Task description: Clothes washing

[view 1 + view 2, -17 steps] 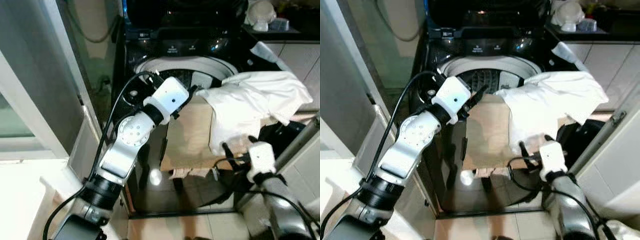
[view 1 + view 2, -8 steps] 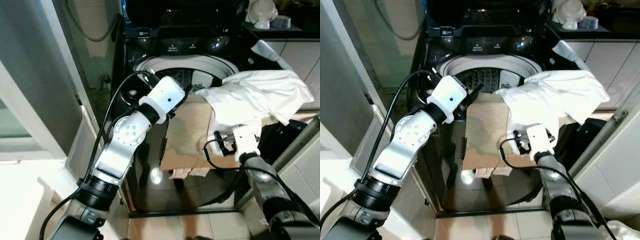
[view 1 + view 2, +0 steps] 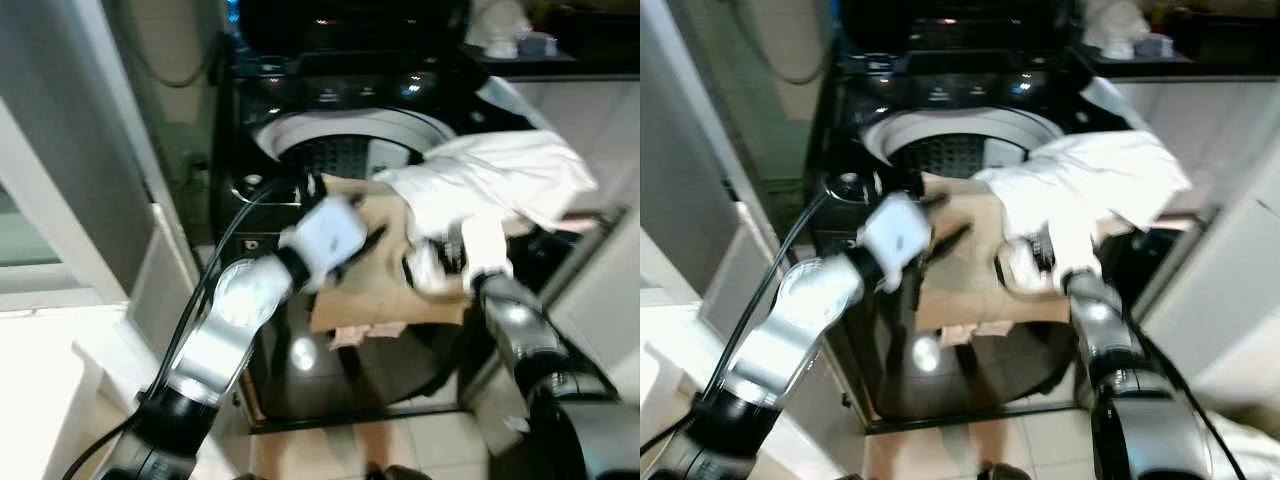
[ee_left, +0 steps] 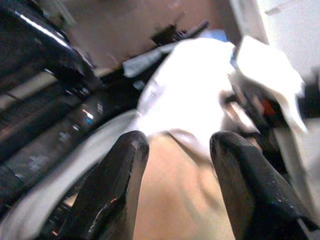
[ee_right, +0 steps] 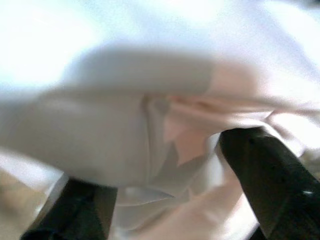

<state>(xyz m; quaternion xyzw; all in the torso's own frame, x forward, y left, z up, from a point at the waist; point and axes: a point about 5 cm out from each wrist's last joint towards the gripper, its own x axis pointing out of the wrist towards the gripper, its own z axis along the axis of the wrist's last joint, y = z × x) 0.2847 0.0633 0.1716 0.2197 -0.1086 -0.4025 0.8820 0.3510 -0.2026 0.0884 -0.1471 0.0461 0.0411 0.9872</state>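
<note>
Now the white garment [image 3: 490,175] lies draped over the washing machine's [image 3: 340,140] rim; the right claw [image 5: 165,165], fingers spread, presses into it, and the left claw [image 4: 175,150] hovers spread over the beige cardboard [image 3: 385,280].

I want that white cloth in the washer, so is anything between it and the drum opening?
Nothing visible blocks it. The white cloth lies draped beside the open drum, partly over a tan piece of cardboard. The right gripper is already at it, fingers apart.
</note>
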